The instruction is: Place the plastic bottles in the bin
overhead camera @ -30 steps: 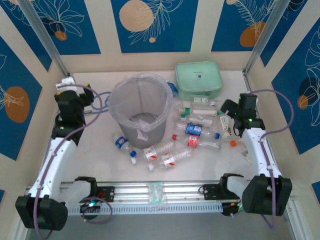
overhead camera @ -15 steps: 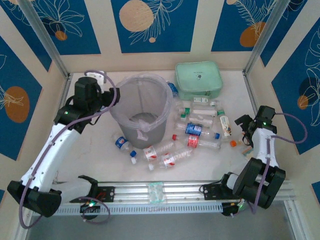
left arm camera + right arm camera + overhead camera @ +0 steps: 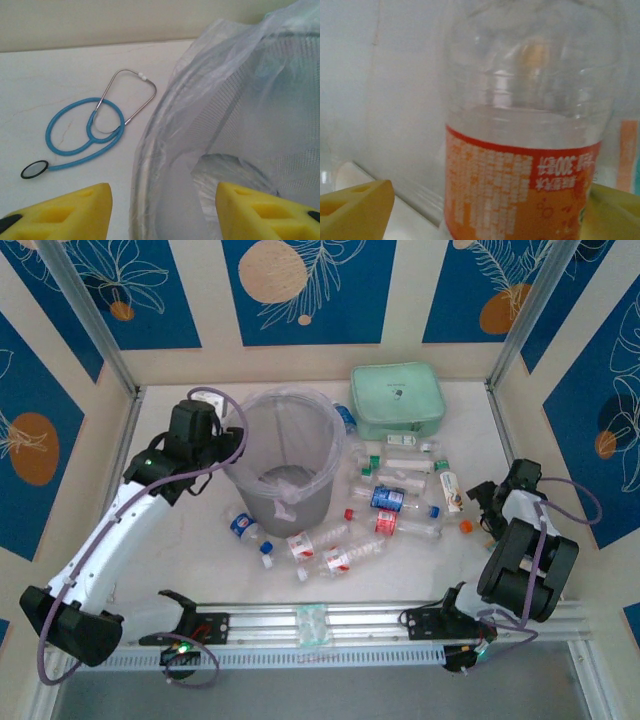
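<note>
The bin, a translucent grey bucket lined with a clear bag, stands left of centre. My left gripper hovers at its left rim, open. In the left wrist view the bin's rim runs between my gripper's yellow fingers. Several plastic bottles lie scattered right of and in front of the bin. My right gripper is low at the table's right edge, open. In the right wrist view an orange-labelled bottle lies between my gripper's fingers, close to the right one.
A mint green zip case lies at the back right of the bin. A blue stethoscope lies on the table just left of the bin. A side wall stands close to the right gripper.
The left arm swung from the far left to the bin's left rim. The right arm pulled back and dropped to the table's right edge, onto the orange-labelled bottle.
</note>
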Available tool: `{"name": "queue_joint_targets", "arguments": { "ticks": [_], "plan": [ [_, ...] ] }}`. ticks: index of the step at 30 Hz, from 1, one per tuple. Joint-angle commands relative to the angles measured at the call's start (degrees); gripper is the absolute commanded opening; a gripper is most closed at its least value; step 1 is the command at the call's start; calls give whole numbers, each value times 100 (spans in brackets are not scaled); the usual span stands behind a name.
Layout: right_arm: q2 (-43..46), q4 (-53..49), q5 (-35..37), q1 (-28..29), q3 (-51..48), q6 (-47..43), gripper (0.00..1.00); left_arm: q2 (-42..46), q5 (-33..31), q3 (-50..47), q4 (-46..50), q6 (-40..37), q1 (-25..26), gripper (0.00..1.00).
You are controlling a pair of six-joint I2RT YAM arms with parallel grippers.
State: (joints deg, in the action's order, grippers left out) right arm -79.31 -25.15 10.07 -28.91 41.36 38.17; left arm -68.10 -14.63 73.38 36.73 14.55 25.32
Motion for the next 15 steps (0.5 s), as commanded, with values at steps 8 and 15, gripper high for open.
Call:
{"name": "queue_joint_targets", "arguments": {
  "ticks": [8, 15],
  "plan": [
    [380, 2, 4, -10, -45, 95, 57, -111, -146, -211, -88, 155, 139, 51],
    [1497, -493, -363, 2, 253, 99, 34, -63, -156, -298, -155, 166, 176, 51]
  ]
}}
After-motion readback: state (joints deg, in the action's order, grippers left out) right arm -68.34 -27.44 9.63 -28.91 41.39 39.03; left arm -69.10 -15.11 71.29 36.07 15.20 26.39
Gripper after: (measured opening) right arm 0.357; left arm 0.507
